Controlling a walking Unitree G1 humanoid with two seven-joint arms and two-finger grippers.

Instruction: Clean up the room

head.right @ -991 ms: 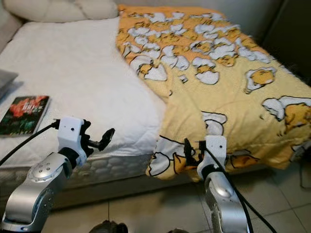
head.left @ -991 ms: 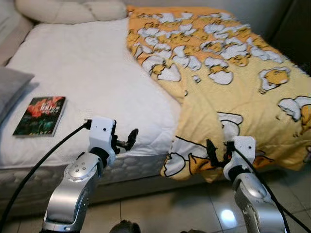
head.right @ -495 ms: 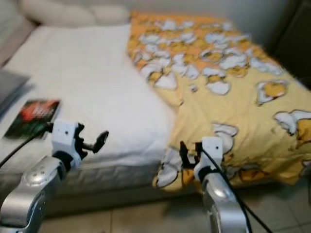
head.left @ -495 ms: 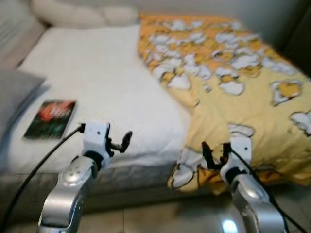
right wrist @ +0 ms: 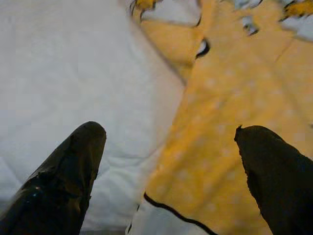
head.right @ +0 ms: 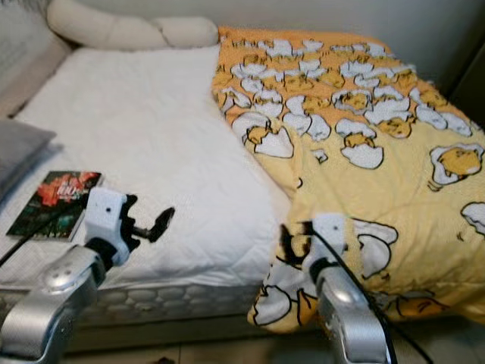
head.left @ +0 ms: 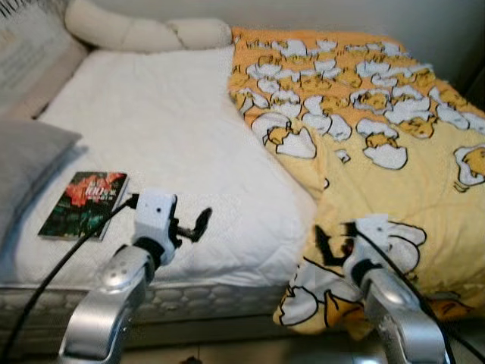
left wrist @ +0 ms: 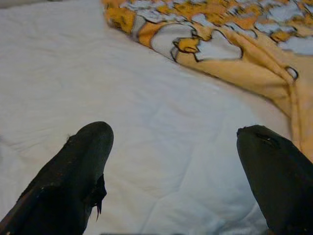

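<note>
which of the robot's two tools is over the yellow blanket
The right tool, over the yellow blanket's edge; the left tool is above the bare white mattress.

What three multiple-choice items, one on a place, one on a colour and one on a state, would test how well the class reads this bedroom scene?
1. Where does the book lie?
A. on the white mattress, at the robot's left
B. on the floor
C. on the blanket

2. What is the blanket's main colour?
A. blue
B. yellow
C. green

3. How is the right end effector?
A. shut on the book
B. shut on the pillow
C. open, holding nothing

Key: 1 A, the book rests on the mattress. 2 B, the blanket is yellow with white patterns. 3 C, the right end effector has its fingers spread wide over the blanket's edge.
</note>
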